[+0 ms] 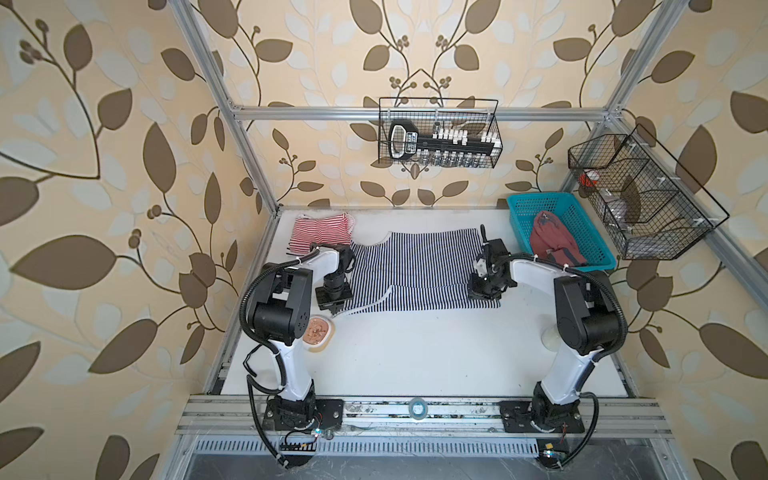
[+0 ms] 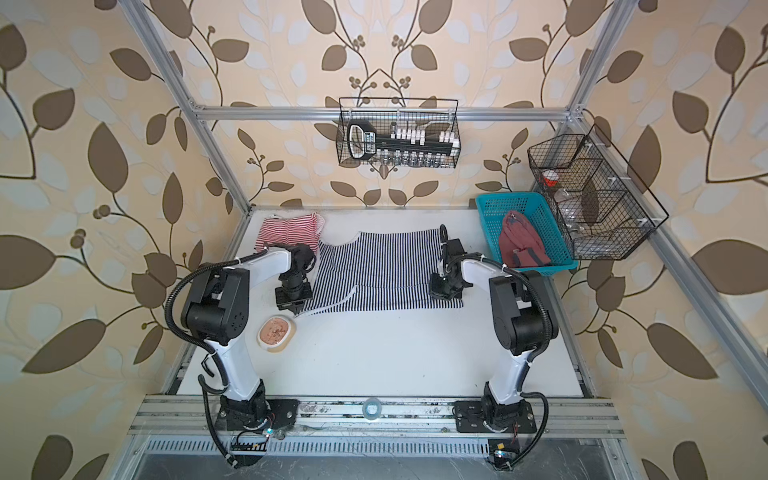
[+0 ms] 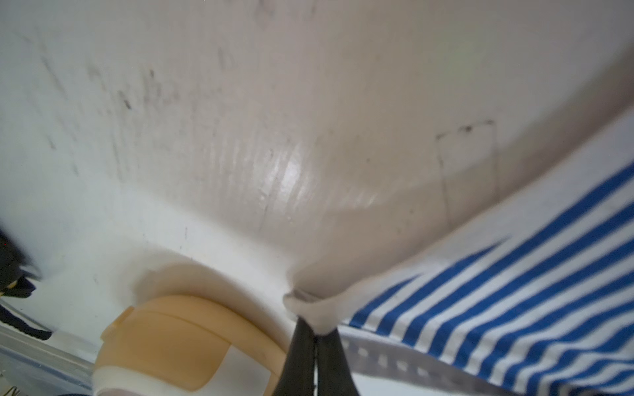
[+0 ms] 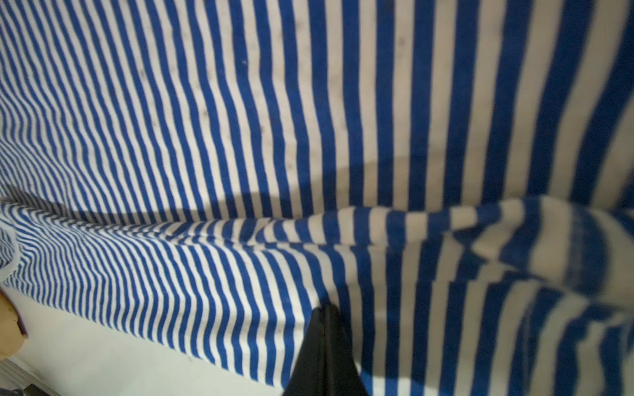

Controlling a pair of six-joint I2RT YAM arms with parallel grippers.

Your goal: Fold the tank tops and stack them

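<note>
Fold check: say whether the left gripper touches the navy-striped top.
Touching: the left wrist view shows the left gripper shut on the navy-striped top at its white trim.

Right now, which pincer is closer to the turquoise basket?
The right. The right pincer grips the navy striped tank top at the end beside the basket; the left pincer grips its opposite end, farther away.
</note>
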